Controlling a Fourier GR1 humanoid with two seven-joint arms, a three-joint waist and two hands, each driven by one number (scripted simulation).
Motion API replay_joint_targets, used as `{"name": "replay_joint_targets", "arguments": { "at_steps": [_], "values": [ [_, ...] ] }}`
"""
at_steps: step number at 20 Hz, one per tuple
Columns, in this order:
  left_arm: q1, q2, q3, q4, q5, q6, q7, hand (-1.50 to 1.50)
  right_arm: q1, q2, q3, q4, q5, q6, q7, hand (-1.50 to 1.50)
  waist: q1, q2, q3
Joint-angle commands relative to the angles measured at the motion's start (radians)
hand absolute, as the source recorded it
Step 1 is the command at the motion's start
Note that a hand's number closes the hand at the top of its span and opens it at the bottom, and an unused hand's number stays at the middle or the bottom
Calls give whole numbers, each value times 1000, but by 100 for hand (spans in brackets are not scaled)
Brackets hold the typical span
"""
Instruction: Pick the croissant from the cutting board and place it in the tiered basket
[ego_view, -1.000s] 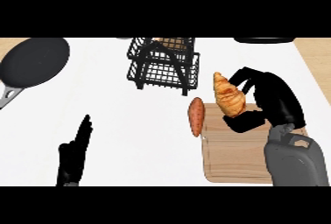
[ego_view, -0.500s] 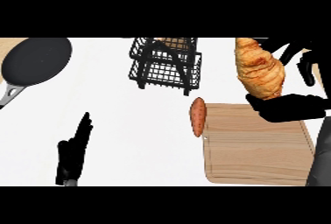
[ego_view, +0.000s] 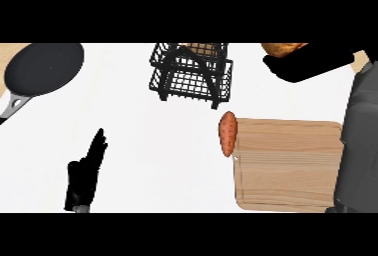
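Observation:
Only the lower tip of the golden croissant shows at the top edge, right of the basket. My right hand is curled round it, raised high and close to the view. The black wire tiered basket stands at the top centre, left of that hand. Below it the wooden cutting board lies at the lower right, its top bare. At the lower left my left hand rests open, fingers pointing up.
An orange sweet potato lies against the board's left edge. A black frying pan sits at the upper left. My grey right forearm runs down the right edge over the board's side.
My right hand has lifted the croissant further up and away, so most of it has left the view at the top. The left hand has stayed still.

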Motion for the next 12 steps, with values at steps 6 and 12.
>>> {"name": "replay_joint_targets", "arguments": {
  "at_steps": [6,12],
  "values": [
    [25,-17,-17,-28,-23,1,30,0,-101,8,17,375,58,-205,-137,150,7,5,-1],
    [16,13,2,-99,-6,-24,91,0,-221,63,65,586,91,-278,-182,150,14,4,-2]
  ]
}}
